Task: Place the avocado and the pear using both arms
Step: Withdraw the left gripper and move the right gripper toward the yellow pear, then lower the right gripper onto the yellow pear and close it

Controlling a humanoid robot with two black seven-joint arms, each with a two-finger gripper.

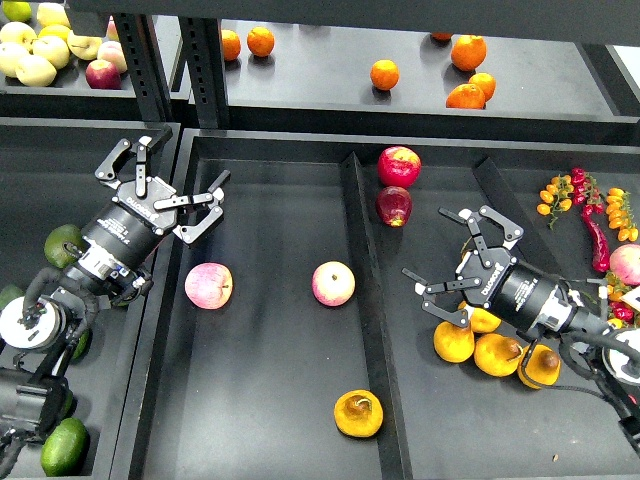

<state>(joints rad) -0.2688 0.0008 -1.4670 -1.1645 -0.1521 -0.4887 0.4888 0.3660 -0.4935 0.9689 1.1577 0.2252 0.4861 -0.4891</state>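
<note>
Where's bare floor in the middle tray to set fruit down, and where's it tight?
Free: the middle tray between the two pink apples and below them, left of the pear; also its upper stretch under the left gripper. Crowded: the right tray around the yellow pears, where the right gripper hangs.

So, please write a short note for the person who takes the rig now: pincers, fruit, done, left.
Left pincer: open, empty, over the left edge of the middle tray.
Right pincer: open, empty, above the yellow pears.
Pear with the brown patch: lies in the middle tray, near its front right.
Avocados: all in the left bin, none grasped.
Done: pear seems placed. Left: avocado.
</note>
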